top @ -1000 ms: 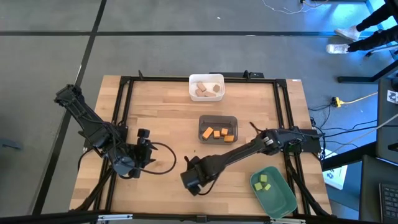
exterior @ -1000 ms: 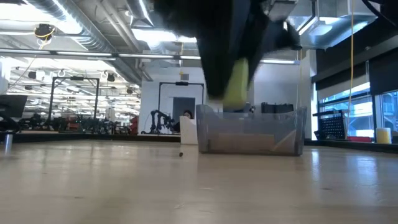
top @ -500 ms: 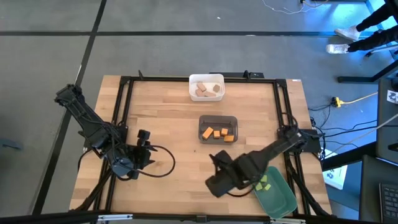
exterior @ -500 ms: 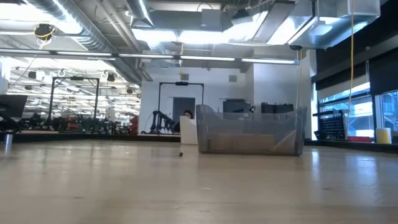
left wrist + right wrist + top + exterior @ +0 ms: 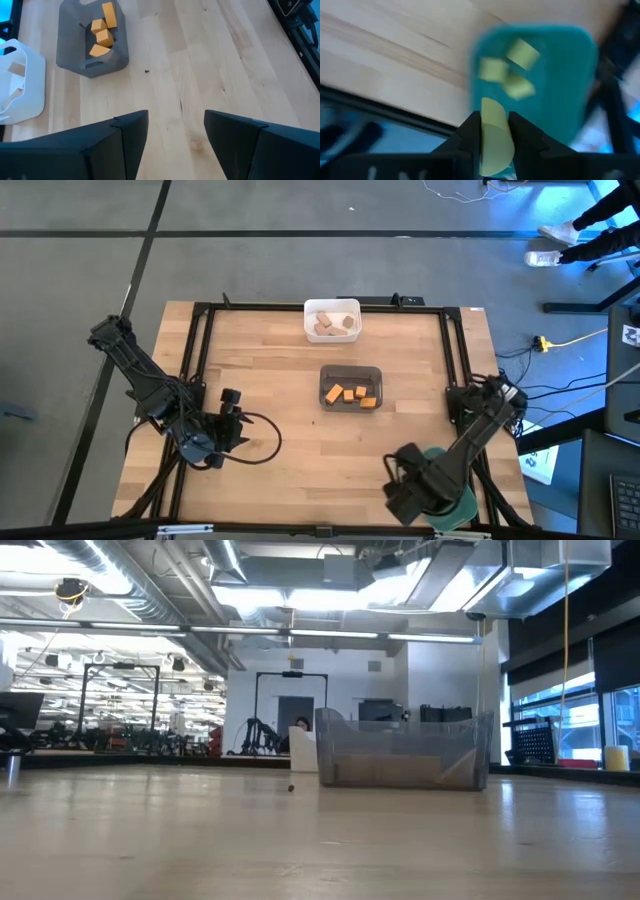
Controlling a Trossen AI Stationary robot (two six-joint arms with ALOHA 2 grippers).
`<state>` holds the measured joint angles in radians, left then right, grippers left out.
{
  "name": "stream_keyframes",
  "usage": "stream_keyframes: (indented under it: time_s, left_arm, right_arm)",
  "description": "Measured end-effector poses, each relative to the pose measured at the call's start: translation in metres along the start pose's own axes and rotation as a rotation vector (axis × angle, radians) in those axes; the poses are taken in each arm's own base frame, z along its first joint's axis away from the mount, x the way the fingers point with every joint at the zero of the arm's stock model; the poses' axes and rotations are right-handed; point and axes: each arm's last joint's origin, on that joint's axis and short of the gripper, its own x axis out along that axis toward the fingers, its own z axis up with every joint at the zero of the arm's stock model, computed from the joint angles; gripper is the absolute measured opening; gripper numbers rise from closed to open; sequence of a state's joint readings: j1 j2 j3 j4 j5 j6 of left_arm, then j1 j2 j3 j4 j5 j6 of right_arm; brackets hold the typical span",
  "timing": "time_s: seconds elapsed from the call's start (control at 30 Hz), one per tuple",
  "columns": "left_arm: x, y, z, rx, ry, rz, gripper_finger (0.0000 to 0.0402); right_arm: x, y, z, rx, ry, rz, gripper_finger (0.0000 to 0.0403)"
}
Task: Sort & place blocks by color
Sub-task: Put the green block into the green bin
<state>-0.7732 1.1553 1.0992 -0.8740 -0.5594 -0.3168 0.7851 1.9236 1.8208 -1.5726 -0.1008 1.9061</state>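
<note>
Gripped across its flat sides, a green block (image 5: 496, 137) is held by the right end effector (image 5: 494, 131) above the green bin (image 5: 565, 75). Light and rigid, it seems easily pinched. The left end effector (image 5: 175, 132) is parked open.

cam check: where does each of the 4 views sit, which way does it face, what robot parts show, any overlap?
High: overhead, straight down; both arms, left gripper, table.
Low: table height, level across; grey bin, no arm.
Left wrist: past its open fingers at grey bin, orange blocks, white bin.
Right wrist: right gripper shut on green block, above green bin.
Shared: grey bin in high, low, left wrist.
</note>
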Motion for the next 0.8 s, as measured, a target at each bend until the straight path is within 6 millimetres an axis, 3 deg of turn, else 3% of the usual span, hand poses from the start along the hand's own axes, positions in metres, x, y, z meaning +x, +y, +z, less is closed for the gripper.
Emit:
stream_keyframes:
  time_s: [0.17,0.47,0.63,0.8]
  left_arm:
    - [0.000,0.000,0.000,-0.030,-0.003,0.004,0.0186]
    - [0.001,0.001,0.001,-0.079,-0.003,0.009,0.0186]
    - [0.002,0.003,0.001,-0.107,-0.001,0.016,0.0186]
    - [0.002,0.004,0.001,-0.113,0.000,0.019,0.0186]
  right_arm:
    - [0.029,-0.020,-0.009,0.021,0.070,-0.104,0.0071]
    - [0.077,-0.026,-0.011,-0.017,0.103,-0.054,0.0071]
    - [0.086,-0.026,-0.010,-0.042,0.111,-0.052,0.0078]
    - [0.086,-0.028,-0.009,-0.039,0.101,-0.076,0.0137]
